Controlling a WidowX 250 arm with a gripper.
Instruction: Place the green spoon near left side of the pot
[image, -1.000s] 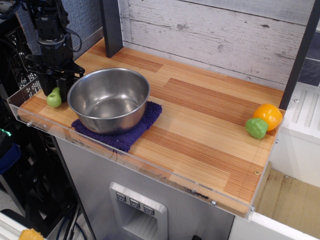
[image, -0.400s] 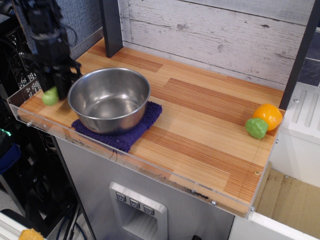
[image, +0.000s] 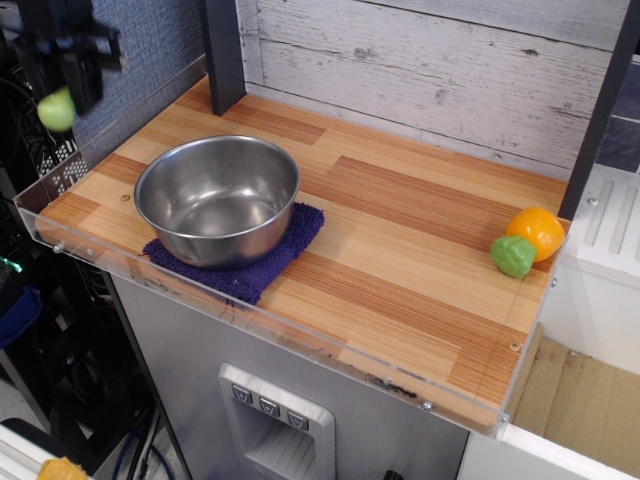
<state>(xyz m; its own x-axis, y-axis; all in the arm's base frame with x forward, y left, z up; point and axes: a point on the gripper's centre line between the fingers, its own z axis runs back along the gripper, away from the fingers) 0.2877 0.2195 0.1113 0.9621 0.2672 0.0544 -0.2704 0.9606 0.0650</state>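
Rising off the surface (image: 400, 250), the fingers (image: 62, 95) now hang high above its far-left corner, closed on the green spoon (image: 56, 109), which has left its spot beside the pot (image: 217, 196); placement looks undone.

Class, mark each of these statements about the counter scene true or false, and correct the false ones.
1. The pot sits on a purple cloth. True.
2. The green spoon lies on the counter left of the pot. False: it hangs in the air, held up by the pincer.
3. The pot holds an orange toy. False: the pot looks empty; the orange and green toy vegetable rests near the counter's right edge.
4. The pincer is up at the far left of the view, above counter level. True.
5. The wall behind the counter is whitewashed planks. True.
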